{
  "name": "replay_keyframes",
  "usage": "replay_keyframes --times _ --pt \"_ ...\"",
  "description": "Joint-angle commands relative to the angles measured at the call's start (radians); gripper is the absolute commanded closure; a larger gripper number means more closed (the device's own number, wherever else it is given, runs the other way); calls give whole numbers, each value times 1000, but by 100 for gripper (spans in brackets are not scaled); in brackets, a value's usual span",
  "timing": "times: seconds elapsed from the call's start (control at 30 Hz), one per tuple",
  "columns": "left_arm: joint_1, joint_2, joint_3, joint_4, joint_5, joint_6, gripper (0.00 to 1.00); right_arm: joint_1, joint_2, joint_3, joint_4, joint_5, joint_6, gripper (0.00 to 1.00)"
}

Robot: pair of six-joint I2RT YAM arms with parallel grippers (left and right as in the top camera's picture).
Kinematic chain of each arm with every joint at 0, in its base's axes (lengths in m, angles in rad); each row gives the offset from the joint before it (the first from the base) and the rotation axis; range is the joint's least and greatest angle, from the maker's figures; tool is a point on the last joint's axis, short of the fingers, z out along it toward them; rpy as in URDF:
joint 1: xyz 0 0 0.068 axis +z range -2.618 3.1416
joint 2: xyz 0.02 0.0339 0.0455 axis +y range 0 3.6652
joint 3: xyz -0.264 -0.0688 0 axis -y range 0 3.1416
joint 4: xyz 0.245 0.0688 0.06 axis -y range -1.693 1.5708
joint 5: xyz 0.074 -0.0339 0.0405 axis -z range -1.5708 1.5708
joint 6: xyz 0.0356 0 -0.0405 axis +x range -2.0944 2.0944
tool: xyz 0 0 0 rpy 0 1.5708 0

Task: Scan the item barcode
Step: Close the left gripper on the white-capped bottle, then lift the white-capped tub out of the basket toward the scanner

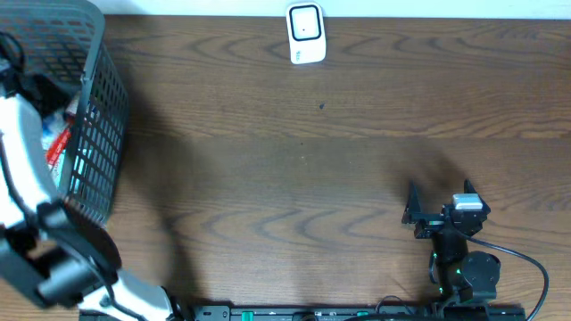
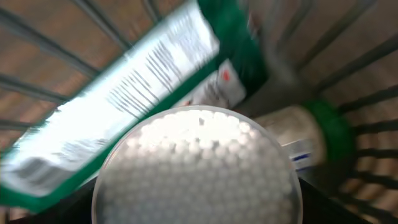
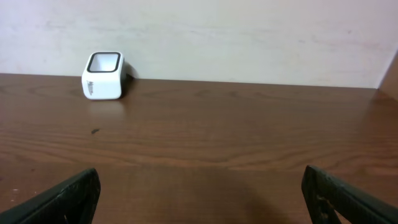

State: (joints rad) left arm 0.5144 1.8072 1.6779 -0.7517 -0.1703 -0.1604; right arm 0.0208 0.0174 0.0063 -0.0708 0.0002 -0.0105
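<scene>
Left side first. My left arm [image 1: 27,169] reaches from 7 o'clock up into the grey plastic basket [image 1: 94,134], which sits on the desk [image 1: 294,178] at 10 o'clock. From overhead the arm and the basket wall hide the left end effector, and the left wrist view gives no clear look at its fingers. I cannot tell how far open it is, but it most likely has hold of something.

In the left wrist view I'm looking down into the basket. A green and white packet [image 2: 124,106] lies slanted from 8 o'clock to 1 o'clock with its printed side up. A round clear tub of cotton buds [image 2: 199,168] fills the lower middle at 6 o'clock, very close to the lens and overlapping the packet's lower edge. A bottle with a green cap [image 2: 317,134] lies on its side at 3 o'clock, just beside the tub. The view is blurred and I can't read a barcode. All the items are inside the basket.

The white scanner [image 1: 305,34] stands at 12 o'clock on the desk's far edge, well apart from the basket.

The right arm [image 1: 464,259] sits at 5 o'clock. The right end effector [image 3: 200,180] is spread wide with nothing between its fingers. It is held well above bare desk and faces the scanner.
</scene>
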Motion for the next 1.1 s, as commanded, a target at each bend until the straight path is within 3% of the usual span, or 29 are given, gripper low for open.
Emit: replay_keyframes --times 0.0,0.33,0.53,0.73,0.9,0.93,1.07 --pt "2 -157 29 5 -6 -34 29 -6 -4 -1 -4 10 10 1" --pt "-63 -513 29 -7 21 -89 29 -6 -4 -1 -4 10 10 1" --pt "-187 -641 29 -85 289 -108 29 -6 -4 -1 -4 10 10 1" --pt "-383 -638 29 -240 568 -105 29 -6 -4 -1 -4 10 10 1" --pt "-563 -586 29 -350 658 -32 29 -6 -4 -1 -4 10 10 1" --pt "-656 -546 29 -409 666 28 29 -6 -4 -1 -4 10 10 1" --pt "-761 -478 28 -472 670 97 29 -6 -4 -1 -4 10 10 1"
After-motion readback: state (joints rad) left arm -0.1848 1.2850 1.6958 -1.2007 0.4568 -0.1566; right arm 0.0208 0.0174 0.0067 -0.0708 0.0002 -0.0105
